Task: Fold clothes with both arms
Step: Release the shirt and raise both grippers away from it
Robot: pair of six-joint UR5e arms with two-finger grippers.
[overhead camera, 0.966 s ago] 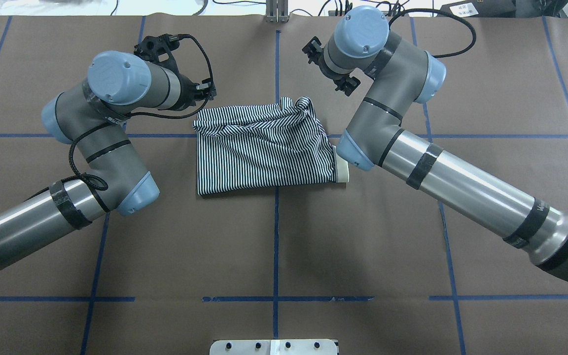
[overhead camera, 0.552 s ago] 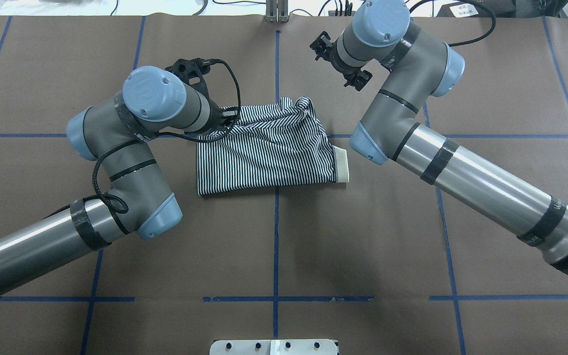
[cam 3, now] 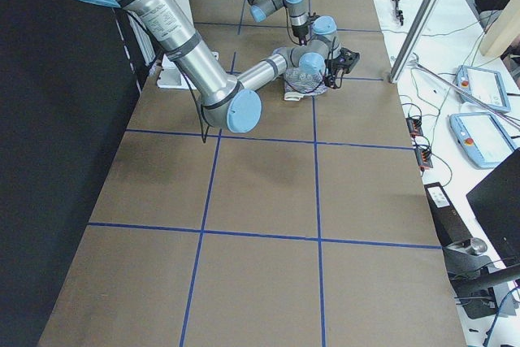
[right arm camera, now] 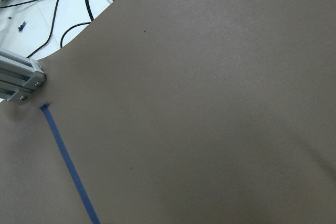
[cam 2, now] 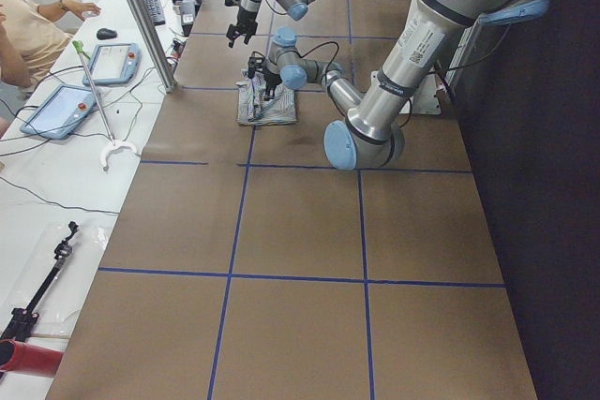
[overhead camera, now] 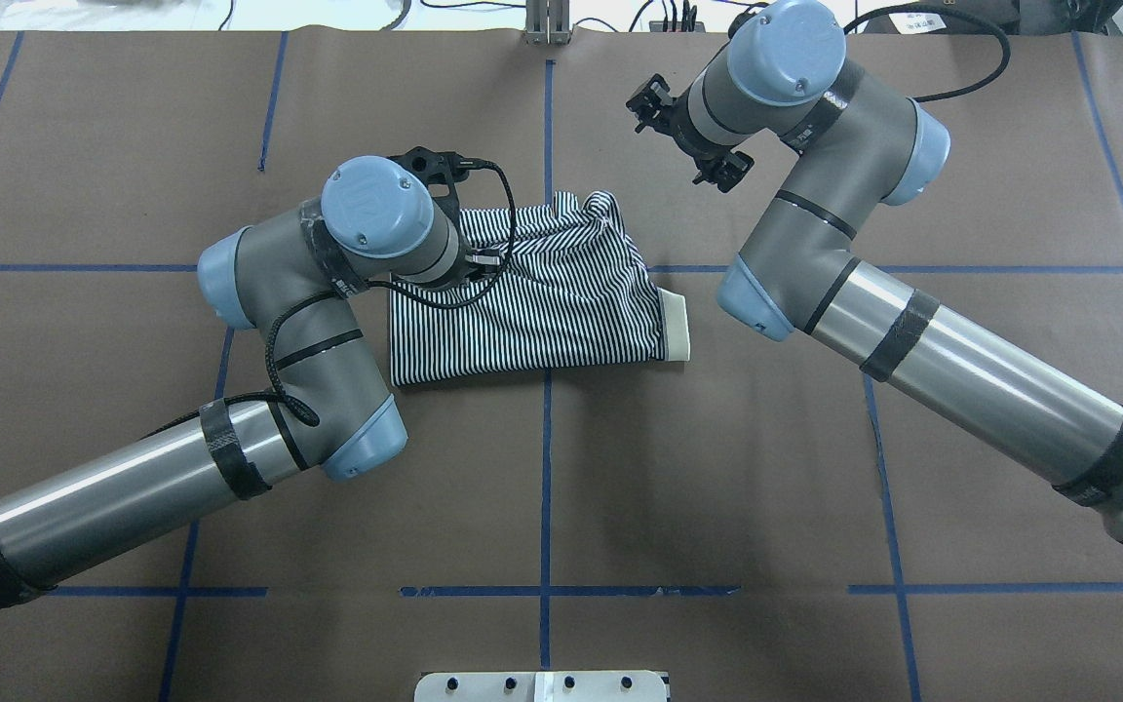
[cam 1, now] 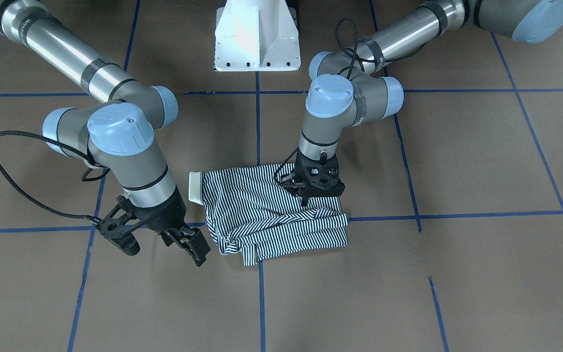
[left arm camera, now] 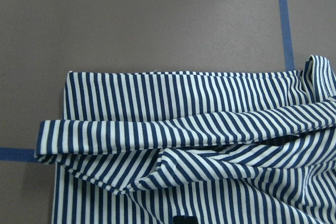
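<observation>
Polo shirt (overhead camera: pixel 561 312) – navy-and-white striped – lies folded into a rough rectangle on the brown table (overhead camera: pixel 717 487), slightly toward 12 o'clock from the table's centre in the overhead view. Cream collar (overhead camera: pixel 677 327) protrudes at the shirt's 3 o'clock edge. The 6 o'clock edge is straight; the 12 o'clock edge is bunched, with a loose folded band lying across it.

Left gripper (cam 1: pixel 313 188) points down over the shirt's 9 o'clock side, close to the fabric. Its fingers are closed together, but contact with the cloth cannot be determined.

Right gripper (overhead camera: pixel 686 135) is positioned at 1 o'clock from the shirt, off the fabric and over bare table – fingers spread apart, holding nothing. Its wrist camera shows mostly table surface and blue tape (right arm camera: pixel 68 163).
</observation>
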